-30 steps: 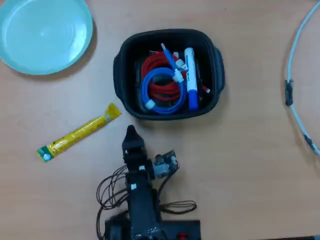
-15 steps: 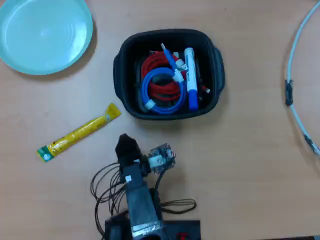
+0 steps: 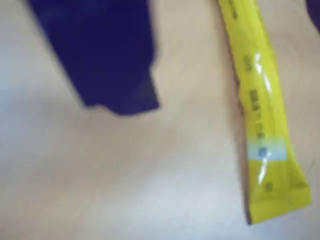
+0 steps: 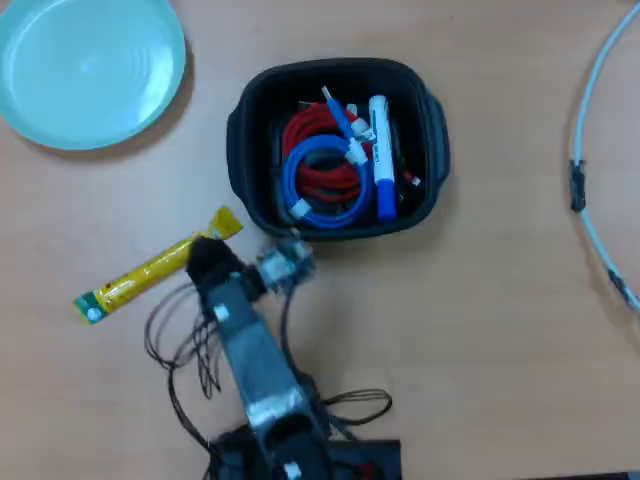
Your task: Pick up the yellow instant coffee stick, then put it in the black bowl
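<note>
the yellow instant coffee stick (image 4: 158, 266), a flat glossy foil sachet, is lying on the wooden worktop (image 4: 480, 320) at eight o'clock from the black bowl (image 4: 245, 125). the deep rounded-square bowl is holding red and blue coiled cables (image 4: 325, 170) and a marker (image 4: 381, 155). the pincer (image 4: 207, 255) is hovering over the stick's upper end; it is spread open.

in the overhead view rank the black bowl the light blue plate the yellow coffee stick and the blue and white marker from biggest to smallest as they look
1. black bowl
2. light blue plate, cut off by the frame; close to the bowl
3. yellow coffee stick
4. blue and white marker
</note>
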Tool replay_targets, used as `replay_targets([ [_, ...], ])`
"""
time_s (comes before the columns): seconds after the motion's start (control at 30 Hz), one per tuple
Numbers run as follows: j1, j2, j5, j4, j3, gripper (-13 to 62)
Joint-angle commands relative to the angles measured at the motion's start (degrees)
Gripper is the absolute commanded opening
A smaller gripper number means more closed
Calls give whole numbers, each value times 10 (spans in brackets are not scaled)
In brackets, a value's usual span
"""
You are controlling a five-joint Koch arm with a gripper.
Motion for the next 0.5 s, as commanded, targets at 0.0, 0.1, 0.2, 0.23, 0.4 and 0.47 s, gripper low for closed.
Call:
replay_targets([
  [0.0,-25,-55,-4,47,-88,413],
  [0.1,-41,-120,-1,91,-153,412],
  [0.2,-54,-171,1,118,-200,410],
  [0.23,-57,-188,2,122,-212,409],
  [0.4,-75,-248,3,124,-249,407],
  [0.47,-85,-264,3,125,-263,407],
])
